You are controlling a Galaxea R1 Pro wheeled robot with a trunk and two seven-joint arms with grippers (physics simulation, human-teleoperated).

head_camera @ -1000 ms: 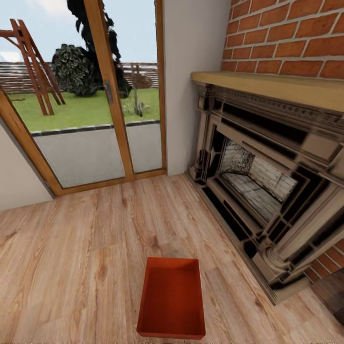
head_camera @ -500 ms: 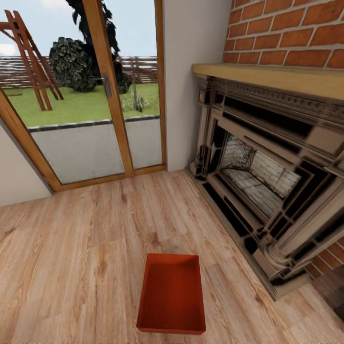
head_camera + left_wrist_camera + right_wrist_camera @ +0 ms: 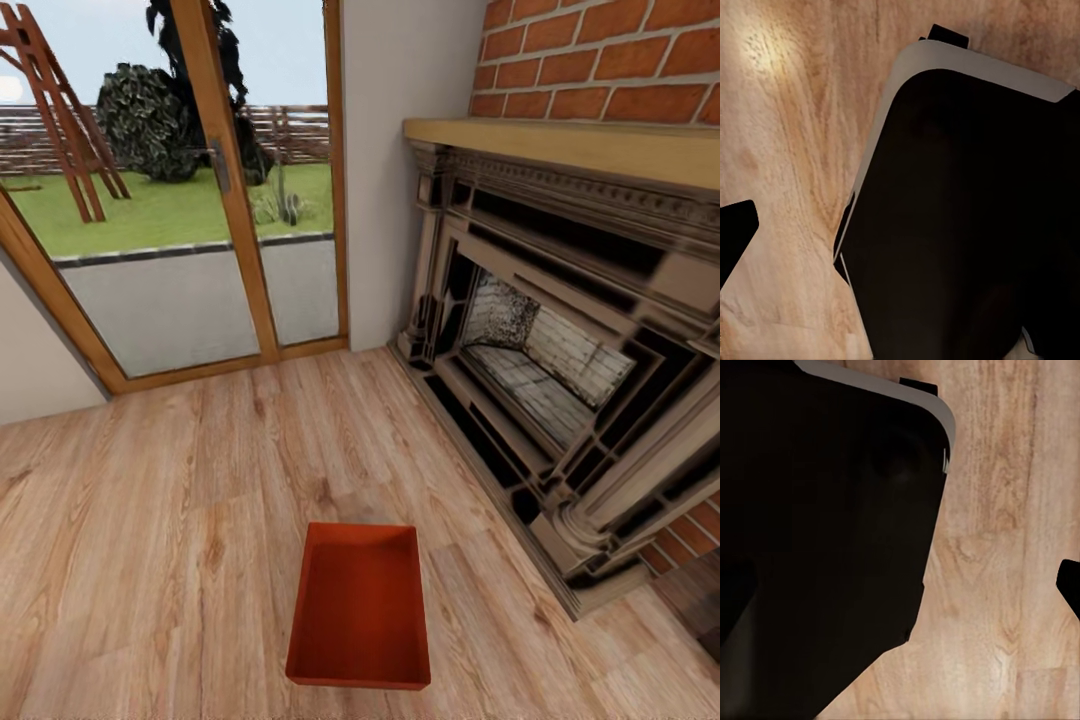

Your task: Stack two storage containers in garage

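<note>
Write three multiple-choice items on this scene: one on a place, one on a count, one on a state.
1. Where does the orange-red bin sit?
A. on the wood floor, left of the fireplace
B. on the mantel
C. outside on the grass

2. How many orange-red bins show in the head view?
A. three
B. two
C. one

3. What state is the bin in?
A. tipped on its side
B. upright, open and empty
C. closed with a lid

Answers:
1. A, it rests on the planks beside the hearth.
2. C, a single bin lies there.
3. B, its bare inner bottom faces up.
</note>
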